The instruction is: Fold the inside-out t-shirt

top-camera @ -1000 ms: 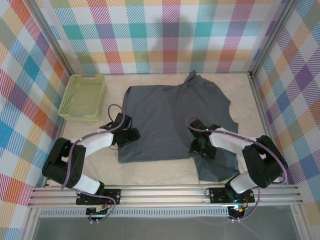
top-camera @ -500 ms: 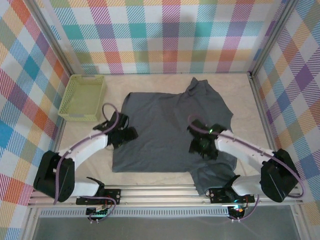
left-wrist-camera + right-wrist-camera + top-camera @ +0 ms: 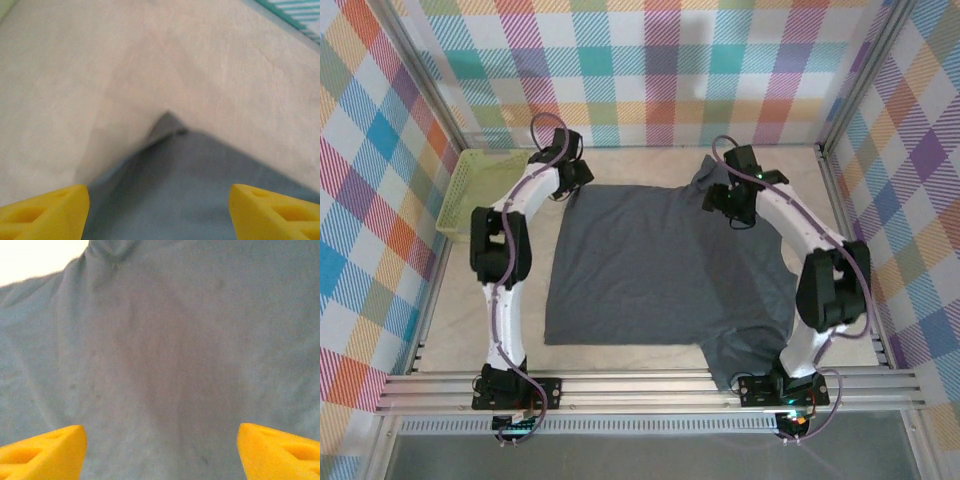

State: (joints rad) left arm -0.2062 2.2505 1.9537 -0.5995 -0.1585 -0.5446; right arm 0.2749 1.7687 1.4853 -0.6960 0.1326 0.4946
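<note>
Currently left gripper (image 3: 570, 172), jaws wide and empty, hovers at the eleven-o'clock corner of the t-shirt (image 3: 655, 270); right gripper (image 3: 731, 205), equally wide, at its one-o'clock shoulder. T-shirt lies spread mid-table; folding seems unstarted.

t-shirt (image 3: 660, 270); slate-grey; spread flat mid-table; near right part possibly over edge

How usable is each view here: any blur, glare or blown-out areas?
Top external: sharp and evenly lit, t-shirt clearly outlined. Left wrist: soft throughout, t-shirt corner and table both blurred. Right wrist: close on the t-shirt, soft, with a washed-out bright patch top left.
</note>
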